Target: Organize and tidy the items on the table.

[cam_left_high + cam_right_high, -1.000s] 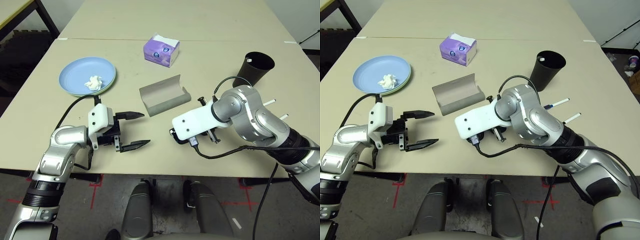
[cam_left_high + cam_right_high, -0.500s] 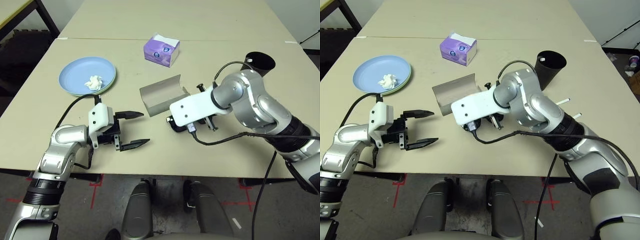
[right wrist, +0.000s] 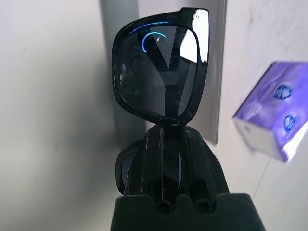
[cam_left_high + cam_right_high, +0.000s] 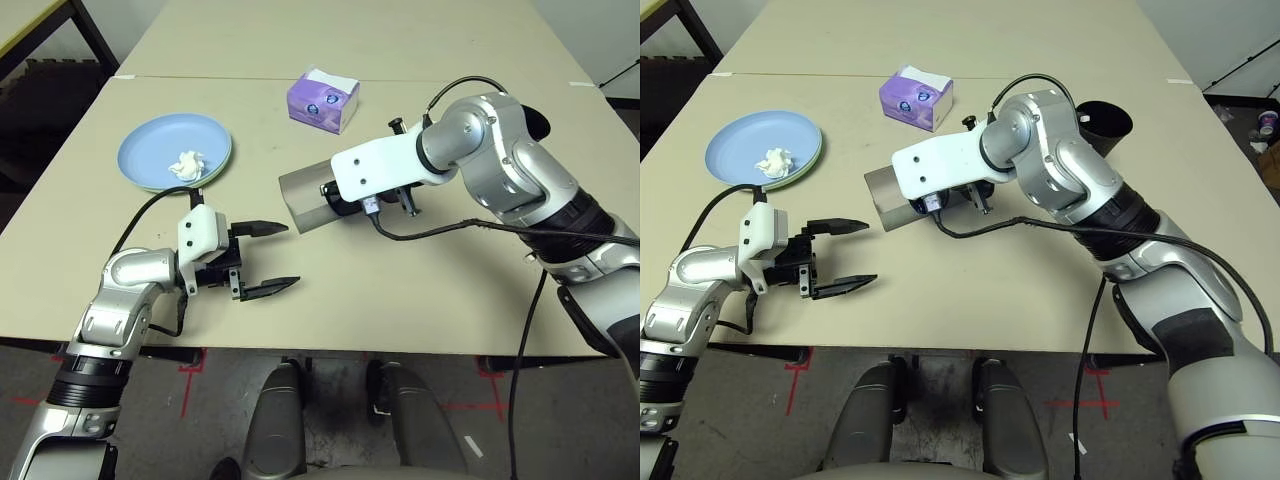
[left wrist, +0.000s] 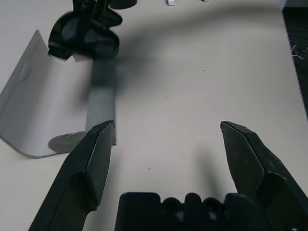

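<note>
Sunglasses [image 3: 161, 67] are pinched in your right tool [image 3: 166, 132], held above the open grey glasses case [image 4: 885, 195] on the desk [image 4: 400, 290]. Your left tool [image 4: 268, 259] stands spread wide, near the case.

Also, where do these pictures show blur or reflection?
Left wrist view: the right claw with the sunglasses looks blurred above the grey case. Right wrist view: a blue ring reflects in the sunglasses' lens; the purple tissue box is soft.
</note>
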